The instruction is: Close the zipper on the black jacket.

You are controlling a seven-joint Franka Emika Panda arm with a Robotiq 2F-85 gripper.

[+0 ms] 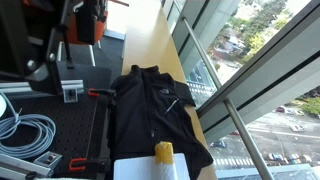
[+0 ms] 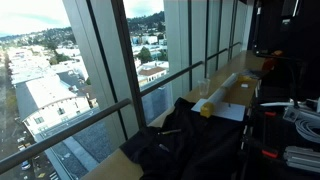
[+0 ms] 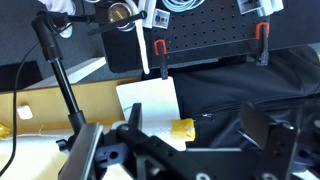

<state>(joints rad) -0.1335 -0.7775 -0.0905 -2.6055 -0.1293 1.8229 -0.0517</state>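
The black jacket (image 1: 150, 105) lies flat on a wooden table by the window, with its collar at the far end; it also shows in an exterior view (image 2: 175, 140) and in the wrist view (image 3: 260, 85). The zipper (image 1: 152, 115) runs down its centre as a thin dark line. In the wrist view the zipper (image 3: 228, 112) ends at a small metal pull (image 3: 206, 116) at the hem. My gripper (image 3: 200, 135) is open and empty, well above the hem, with the pull between its two fingers in the picture. The arm (image 1: 55, 45) stands at the upper left.
A yellow object (image 3: 182, 128) lies on white paper (image 3: 148, 100) right by the hem. A black pegboard (image 3: 210, 30) with red clamps (image 3: 160, 48) borders the jacket. Grey cables (image 1: 25, 130) lie beside it. A cardboard tube (image 2: 225, 92) and a glass (image 2: 203, 88) stand further along the table.
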